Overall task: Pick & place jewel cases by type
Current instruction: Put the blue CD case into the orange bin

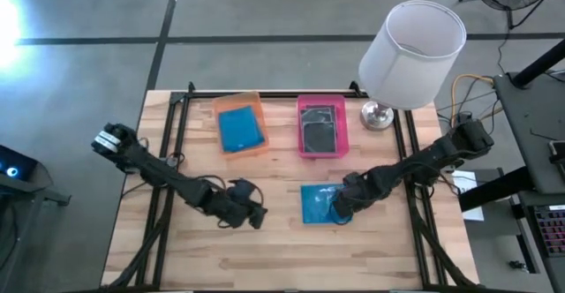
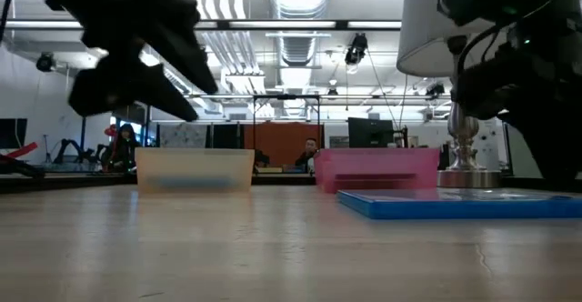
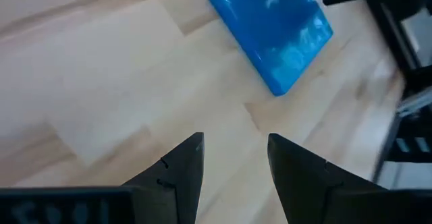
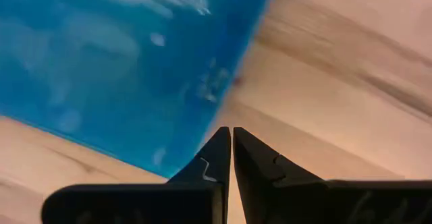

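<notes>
A blue jewel case [image 1: 318,204], a thin flat glossy plastic rectangle, lies flat on the pale wooden counter [image 1: 291,258], in front of the pink tray [image 1: 321,127]. In the right wrist view its surface [image 4: 115,62] is shiny, with light smears and reflections.

The right hand [image 1: 339,214] is at the case's near right corner, its two dark pointed fingers [image 4: 202,166] pressed together, tips just beside the case's edge; it holds nothing.

The left hand [image 1: 256,215] hangs over bare wood to the left of the case, well apart from it, its two dark wedge-shaped fingers [image 3: 182,163] spread with a plain gap between them, empty. Its wrist view shows the same blue case [image 3: 273,32] farther off, with rounded corners and a thick rim.

Behind, a translucent orange tray [image 1: 240,125] holds another blue case [image 1: 238,131], and the translucent pink tray holds a dark grey square case [image 1: 320,125]. A white lampshade [image 1: 412,53] on a shiny metal base [image 1: 378,115] stands at the counter's far right. From the low view both trays look like shallow frosted boxes side by side.
</notes>
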Controlling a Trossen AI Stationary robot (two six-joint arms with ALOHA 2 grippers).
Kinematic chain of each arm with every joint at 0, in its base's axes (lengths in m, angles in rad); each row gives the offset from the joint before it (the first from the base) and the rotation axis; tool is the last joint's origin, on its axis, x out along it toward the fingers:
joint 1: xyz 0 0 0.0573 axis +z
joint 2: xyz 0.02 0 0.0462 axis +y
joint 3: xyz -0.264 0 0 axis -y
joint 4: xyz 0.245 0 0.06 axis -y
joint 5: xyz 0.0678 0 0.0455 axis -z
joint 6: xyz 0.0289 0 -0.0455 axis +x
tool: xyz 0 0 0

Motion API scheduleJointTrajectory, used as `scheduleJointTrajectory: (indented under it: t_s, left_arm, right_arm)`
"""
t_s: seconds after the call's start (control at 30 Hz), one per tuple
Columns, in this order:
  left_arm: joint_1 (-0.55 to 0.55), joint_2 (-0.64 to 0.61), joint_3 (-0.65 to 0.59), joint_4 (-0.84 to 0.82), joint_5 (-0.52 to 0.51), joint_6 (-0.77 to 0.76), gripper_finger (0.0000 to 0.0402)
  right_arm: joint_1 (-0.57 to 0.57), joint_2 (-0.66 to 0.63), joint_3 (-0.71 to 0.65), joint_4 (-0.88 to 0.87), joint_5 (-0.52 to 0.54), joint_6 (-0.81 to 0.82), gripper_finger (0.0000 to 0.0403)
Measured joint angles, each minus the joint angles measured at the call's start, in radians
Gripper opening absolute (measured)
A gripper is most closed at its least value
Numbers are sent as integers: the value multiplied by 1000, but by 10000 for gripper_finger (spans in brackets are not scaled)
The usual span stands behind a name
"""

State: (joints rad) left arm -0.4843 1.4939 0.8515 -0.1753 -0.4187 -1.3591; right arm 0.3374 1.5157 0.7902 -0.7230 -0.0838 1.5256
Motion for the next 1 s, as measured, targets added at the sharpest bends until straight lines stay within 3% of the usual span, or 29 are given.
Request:
scheduleJointTrajectory:
  t_s: [0.13, 0.33, 0.47, 0.67, 0.83, 1.0]
  left_arm:
    - [33, 67, 21, 3, 20, 40, 147]
    - [61, 138, 46, 8, 56, 46, 147]
    - [80, 157, 54, 28, 78, 61, 147]
    - [94, 153, 30, 53, 174, 69, 147]
    - [33, 128, 5, -5, 258, 21, 147]
    - [-65, 67, 11, -197, 239, -73, 147]
  right_arm:
    - [-5, 7, -13, 15, 91, 40, 13]
    - [-17, 77, -12, 113, 56, -19, 13]
    - [-12, 118, 33, 405, 47, -107, 13]
    - [-12, 83, 93, 361, 114, -233, 13]
    - [-32, 92, 117, 377, 106, -270, 13]
    - [-49, 142, 128, 588, 85, -284, 42]
